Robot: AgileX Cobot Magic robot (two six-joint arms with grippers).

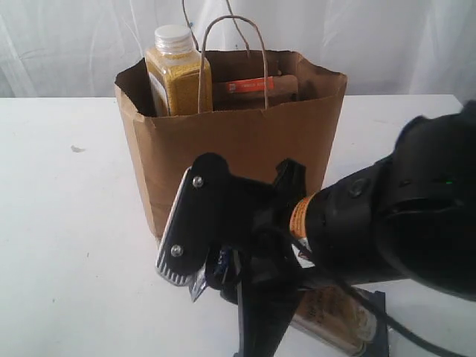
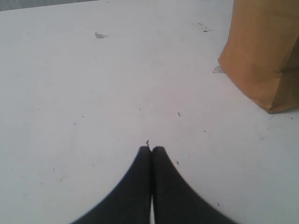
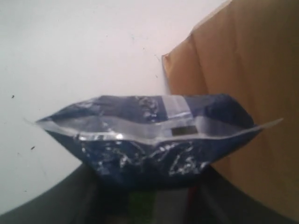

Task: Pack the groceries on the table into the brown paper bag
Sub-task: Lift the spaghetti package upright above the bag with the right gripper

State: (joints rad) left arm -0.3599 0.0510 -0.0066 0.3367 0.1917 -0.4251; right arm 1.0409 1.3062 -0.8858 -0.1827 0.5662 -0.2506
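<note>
Brown bag point(image 1: 245, 149) upright at upper centre on white table point(image 1: 67, 223), yellow-grain bottle point(image 1: 177, 71) and orange-strip pouch point(image 1: 256, 89) standing inside, dark-blue spaghetti packet point(image 1: 338, 321) lower right, partly hidden.

Exterior camera close behind right arm point(image 1: 401, 216), facing brown paper bag point(image 1: 245, 149); wrist cameras low, same bag.

The spaghetti packet point(image 3: 154, 156) is glossy plastic, the brown paper bag point(image 1: 245, 152) matt, the table point(image 2: 84, 93) smooth.

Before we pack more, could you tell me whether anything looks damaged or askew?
No: the brown paper bag has a whole top edge, only creased at the corner beside the yellow-grain bottle, which stands roughly upright inside. Nothing looks spilled.
</note>
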